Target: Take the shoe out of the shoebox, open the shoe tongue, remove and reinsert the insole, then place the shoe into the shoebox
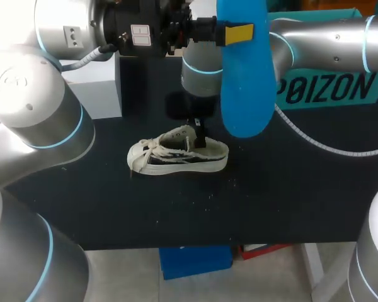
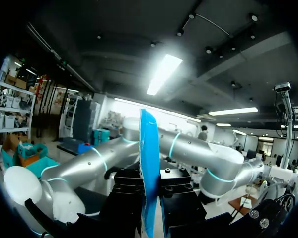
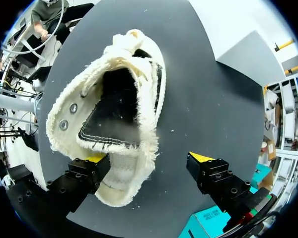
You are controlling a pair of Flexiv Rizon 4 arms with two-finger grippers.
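Note:
A white canvas shoe [image 1: 176, 154] with a black side stripe lies on its sole in the middle of the black table [image 1: 113, 201]. My left gripper [image 1: 239, 33] is high above the table's back, shut on a blue insole [image 1: 242, 69] that hangs down from it. In the left wrist view the insole [image 2: 149, 163] stands edge-on, clamped between the fingers. My right gripper [image 3: 148, 161] hovers open over the shoe's heel [image 3: 121, 186]. One fingertip [image 3: 96, 158] rests by the heel's rim, the other [image 3: 201, 157] is over bare table. The shoe's mouth [image 3: 116, 104] gapes, dark inside.
The teal shoebox [image 1: 327, 88] stands at the back right, behind my right arm. A pale grey box [image 1: 97, 88] sits at the back left. A cable [image 1: 327, 148] trails over the table's right side.

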